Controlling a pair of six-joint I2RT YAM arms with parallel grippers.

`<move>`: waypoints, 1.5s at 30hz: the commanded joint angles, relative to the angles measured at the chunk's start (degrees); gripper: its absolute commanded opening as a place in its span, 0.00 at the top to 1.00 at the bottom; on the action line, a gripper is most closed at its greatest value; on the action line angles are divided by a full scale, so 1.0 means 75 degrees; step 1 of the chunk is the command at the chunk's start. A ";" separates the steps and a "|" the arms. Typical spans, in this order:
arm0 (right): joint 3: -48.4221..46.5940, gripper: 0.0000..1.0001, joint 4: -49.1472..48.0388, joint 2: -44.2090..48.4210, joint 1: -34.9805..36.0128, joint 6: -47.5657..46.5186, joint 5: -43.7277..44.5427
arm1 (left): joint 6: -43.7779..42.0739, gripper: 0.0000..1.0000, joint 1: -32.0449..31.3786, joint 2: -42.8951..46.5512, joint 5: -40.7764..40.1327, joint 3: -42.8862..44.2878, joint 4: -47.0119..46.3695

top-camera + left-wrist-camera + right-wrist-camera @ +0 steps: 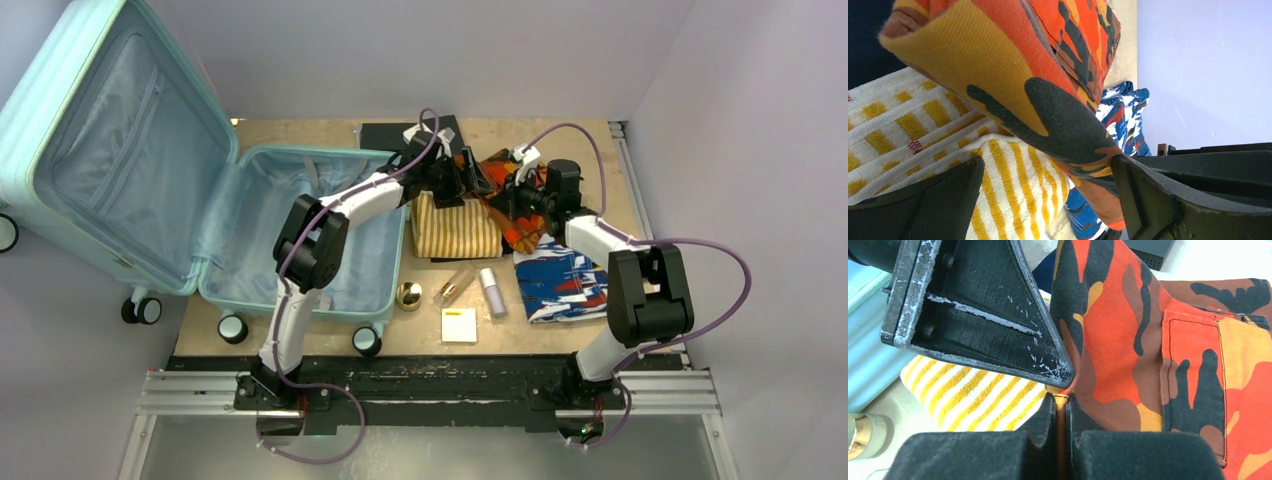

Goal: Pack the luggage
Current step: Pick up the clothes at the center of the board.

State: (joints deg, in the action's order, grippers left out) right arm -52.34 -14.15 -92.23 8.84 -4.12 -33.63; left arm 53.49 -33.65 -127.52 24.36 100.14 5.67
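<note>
Luggage [130, 160]: open at L side of table [580, 150]; base flat, lid propped up.
R gripper [1060, 407]: jaws pressed together on a thin hem of camo garment [1108, 340].
L gripper [1048, 167]: jaws spread astride a fold of same garment, not clamped.
Risk 1: hem pinch is slim, so cloth may slip out w/ any pull.
Risk 2: garment overlaps striped towel [455, 228], so a lift may drag it along.
Risk 3: grippers v. close together; could clash.
</note>
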 commanded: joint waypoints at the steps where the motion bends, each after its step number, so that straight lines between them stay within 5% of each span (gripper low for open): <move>1: -0.0005 1.00 -0.0526 0.0085 0.0087 -0.0381 -0.1170 | 0.0096 0.01 0.0002 -0.0234 0.0053 0.0454 -0.0075; 14: 0.0439 1.00 -0.0653 0.0131 0.0081 -0.1018 -0.0462 | 0.0535 0.01 0.0267 0.0059 0.0852 0.0448 -0.0619; 30: 0.0550 0.99 -0.0743 0.0541 0.0465 -0.1468 -0.1255 | 0.0285 0.01 0.0147 -0.0692 0.0672 0.0806 -0.0548; 33: 0.0516 0.92 -0.0767 0.0568 0.0485 -0.1462 -0.1083 | 0.0270 0.23 0.0133 -0.0770 0.0828 0.0866 -0.0628; 37: 0.0427 0.66 -0.0421 0.0756 0.0485 -0.1865 -0.1019 | 0.0306 0.94 0.0118 -0.0751 0.0807 0.0815 -0.0639; 41: 0.0235 0.26 0.0547 0.1084 0.0438 -0.2550 -0.0869 | -0.0010 1.00 0.0135 -0.0697 0.0799 0.1087 -0.0556; 45: 0.0196 0.11 0.1145 0.1592 -0.0014 -0.2856 -0.0819 | -0.0521 1.00 0.0121 -0.0551 0.0929 0.1695 -0.0367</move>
State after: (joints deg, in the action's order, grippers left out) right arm -48.51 -10.76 -84.49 11.77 -21.19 -38.98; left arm 54.28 -32.40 -133.64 29.43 106.10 5.15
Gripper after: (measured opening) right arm 0.848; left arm 0.090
